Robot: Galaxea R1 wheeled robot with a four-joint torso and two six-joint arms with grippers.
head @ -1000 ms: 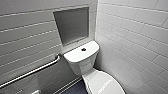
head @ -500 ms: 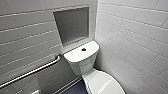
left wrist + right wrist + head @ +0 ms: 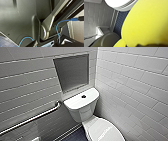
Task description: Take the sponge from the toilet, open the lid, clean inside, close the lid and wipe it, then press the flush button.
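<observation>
The white toilet [image 3: 81, 110] stands in the corner against the tiled walls. The dark round flush button [image 3: 83, 96] sits in the middle of the flat tank top. Below the tank, the white oval lid [image 3: 103, 130] lies down over the bowl. In the right wrist view the bright yellow sponge [image 3: 146, 25] looms very close to the camera, and my right gripper is shut on it. Past the sponge is the toilet's white curved lid [image 3: 120, 3]. The left wrist view looks at the robot's own dark body and blue cables, with nothing in the left gripper.
A metal grab bar [image 3: 32, 118] runs along the left wall. A grey recessed niche [image 3: 72, 72] sits above the tank. The tiled right wall [image 3: 135, 89] stands close beside the toilet. Dark blue floor tiles [image 3: 75, 135] lie to the left of the bowl.
</observation>
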